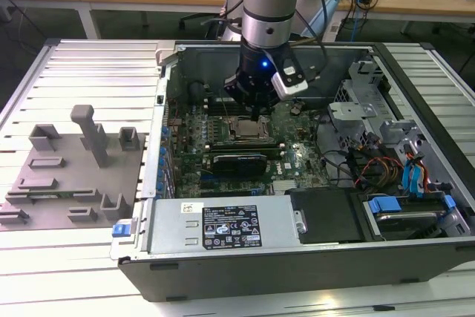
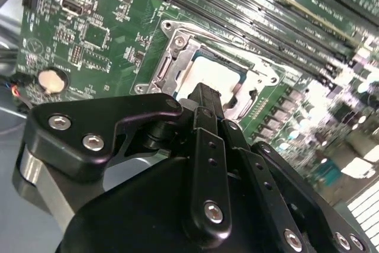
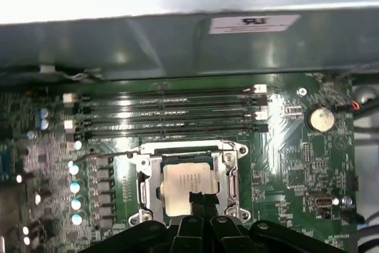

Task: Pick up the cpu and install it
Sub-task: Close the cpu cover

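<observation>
The pincer [image 3: 201, 197] hangs low inside the open computer case [image 1: 297, 281], on the end of the one arm, with its two black fingers [image 2: 205, 102] brought together to a narrow tip. Nothing shows between them, so I judge it closed on nothing.

The cpu [image 3: 185, 185] lies flat in its socket on the green board [image 3: 296, 164], shiny top facing up, ringed by the metal socket frame [image 3: 144, 189]. By the look of it, the cpu is already seated rather than waiting to be fetched (the grey blocks [image 1: 67, 176], well apart on the exterior view's left, hold no such chip that I can make out).

The cpu is straight below the pincer. The fingertips stand roughly over the middle of the cpu. Whether they touch the metal or hover just above it cannot be told.

Being square, the cpu has no real long axis. Its sides run parallel and square to the memory slots and to the black card [image 1: 237, 159] beside the socket, and it sits level, not tilted, within the frame.
</observation>
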`<state>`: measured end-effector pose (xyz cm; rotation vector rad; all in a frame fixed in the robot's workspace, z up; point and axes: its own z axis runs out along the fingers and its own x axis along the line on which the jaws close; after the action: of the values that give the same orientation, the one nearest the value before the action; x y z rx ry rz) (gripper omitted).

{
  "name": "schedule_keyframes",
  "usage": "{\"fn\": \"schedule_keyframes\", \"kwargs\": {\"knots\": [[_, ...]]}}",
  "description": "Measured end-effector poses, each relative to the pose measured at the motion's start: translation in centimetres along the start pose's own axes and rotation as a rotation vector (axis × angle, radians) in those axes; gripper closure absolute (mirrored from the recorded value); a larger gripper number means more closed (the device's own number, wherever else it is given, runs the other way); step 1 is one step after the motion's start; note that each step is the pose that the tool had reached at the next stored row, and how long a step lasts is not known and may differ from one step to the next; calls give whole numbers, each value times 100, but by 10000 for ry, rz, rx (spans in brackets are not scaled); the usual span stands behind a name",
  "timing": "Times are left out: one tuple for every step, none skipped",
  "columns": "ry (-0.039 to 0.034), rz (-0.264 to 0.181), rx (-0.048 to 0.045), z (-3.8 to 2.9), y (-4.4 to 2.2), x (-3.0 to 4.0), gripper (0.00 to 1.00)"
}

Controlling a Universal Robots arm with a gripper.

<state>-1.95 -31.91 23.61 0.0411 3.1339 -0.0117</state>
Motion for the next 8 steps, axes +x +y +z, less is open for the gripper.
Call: {"fn": "schedule_keyframes", "kwargs": {"knots": [[-1,-71,3,0,0,0,89],[-1,-86,4,0,0,0,89],[0,-86,5,0,0,0,89],[-1,-87,5,0,0,0,89],[-1,-87,5,0,0,0,89],[0,-88,5,0,0,0,89],[0,-86,5,1,0,2,89],[-1,-85,4,4,0,7,89]]}}
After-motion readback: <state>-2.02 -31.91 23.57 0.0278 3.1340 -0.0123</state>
